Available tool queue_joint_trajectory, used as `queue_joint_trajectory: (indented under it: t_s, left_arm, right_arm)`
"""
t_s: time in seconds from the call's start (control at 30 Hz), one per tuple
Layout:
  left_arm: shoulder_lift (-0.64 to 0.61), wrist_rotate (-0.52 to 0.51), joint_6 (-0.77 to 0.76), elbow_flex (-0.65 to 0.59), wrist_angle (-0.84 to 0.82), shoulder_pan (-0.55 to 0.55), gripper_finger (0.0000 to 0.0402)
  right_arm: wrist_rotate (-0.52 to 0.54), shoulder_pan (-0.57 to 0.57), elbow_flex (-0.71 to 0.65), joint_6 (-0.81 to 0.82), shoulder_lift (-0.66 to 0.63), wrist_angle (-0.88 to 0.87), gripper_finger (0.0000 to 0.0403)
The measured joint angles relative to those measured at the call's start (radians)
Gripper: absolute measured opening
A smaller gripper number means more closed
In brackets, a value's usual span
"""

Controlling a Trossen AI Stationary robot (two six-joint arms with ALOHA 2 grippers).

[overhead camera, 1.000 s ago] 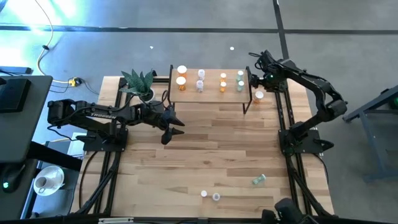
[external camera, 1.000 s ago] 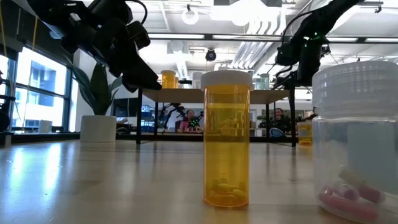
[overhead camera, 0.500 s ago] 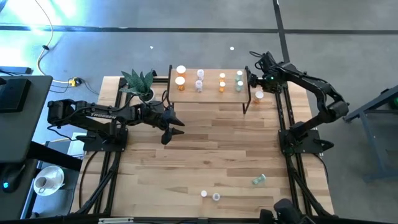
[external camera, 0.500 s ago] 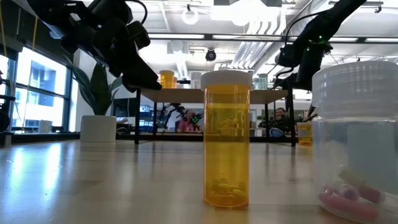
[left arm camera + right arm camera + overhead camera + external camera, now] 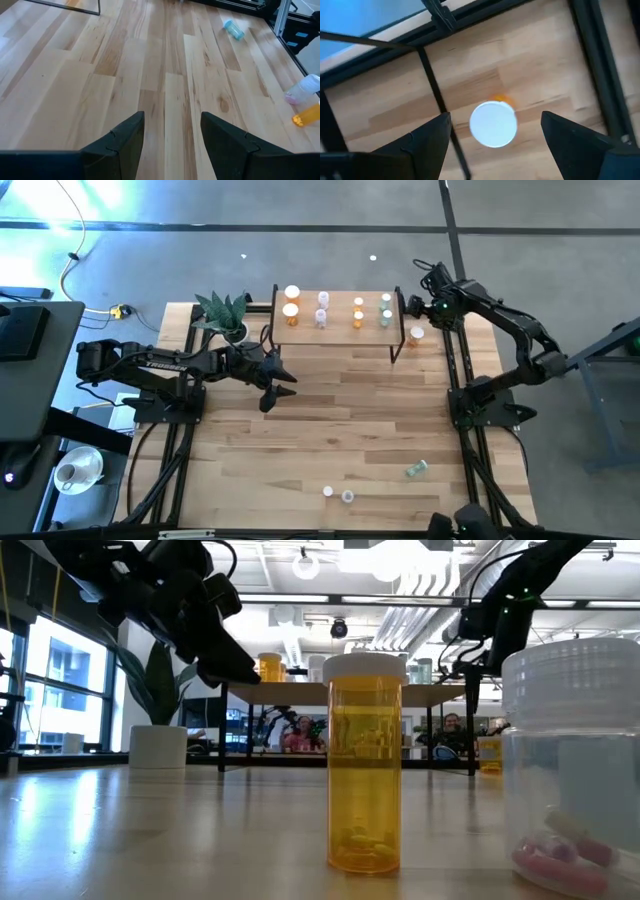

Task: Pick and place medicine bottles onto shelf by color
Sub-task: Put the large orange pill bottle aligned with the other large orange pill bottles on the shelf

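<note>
The shelf (image 5: 306, 329) stands at the table's far middle and carries several bottles in pairs: orange (image 5: 291, 301), clear (image 5: 322, 307), small orange (image 5: 358, 311) and pale green (image 5: 386, 308). An orange bottle with a white cap (image 5: 417, 335) stands upright on the table just right of the shelf. My right gripper (image 5: 411, 309) hovers open above it, and the cap (image 5: 493, 124) shows between its fingers, untouched. My left gripper (image 5: 280, 386) is open and empty over the table's left middle. A green bottle (image 5: 416, 470) lies on its side near the front. An orange bottle (image 5: 365, 762) and a clear one (image 5: 572, 768) stand there.
A potted plant (image 5: 225, 311) stands left of the shelf, close to my left arm. The shelf's black legs (image 5: 436, 95) are beside the right gripper. Bare tabletop (image 5: 350, 410) lies between the shelf and the front bottles. People sit in the room behind (image 5: 300, 735).
My right gripper has turned a little but barely moved from its place by the shelf's right end, staying open. The bottles have not moved.
</note>
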Motion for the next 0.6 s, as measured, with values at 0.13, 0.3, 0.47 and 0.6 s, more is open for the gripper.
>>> queue_joint_trajectory:
  t_s: [0.13, 0.3, 0.47, 0.6]
  left_arm:
    - [0.0, 0.0, 0.0, 0.0, 0.001, -0.005, 0.0186]
    - [0.0, 0.0, 0.0, 0.0, 0.001, -0.028, 0.0186]
    - [0.0, 0.0, 0.023, 0.0, 0.001, -0.05, 0.0186]
    - [0.0, 0.0, 0.026, 0.0, 0.001, -0.058, 0.0186]
  right_arm:
    - [-0.006, 0.022, 0.0, 0.141, 0.013, 0.0, 0.03]
    - [0.012, 0.047, 0.001, 0.27, 0.022, 0.02, 0.03]
    - [0.022, 0.056, 0.002, 0.315, 0.022, 0.012, 0.03]
    - [0.06, 0.073, 0.002, 0.366, 0.022, 0.012, 0.03]
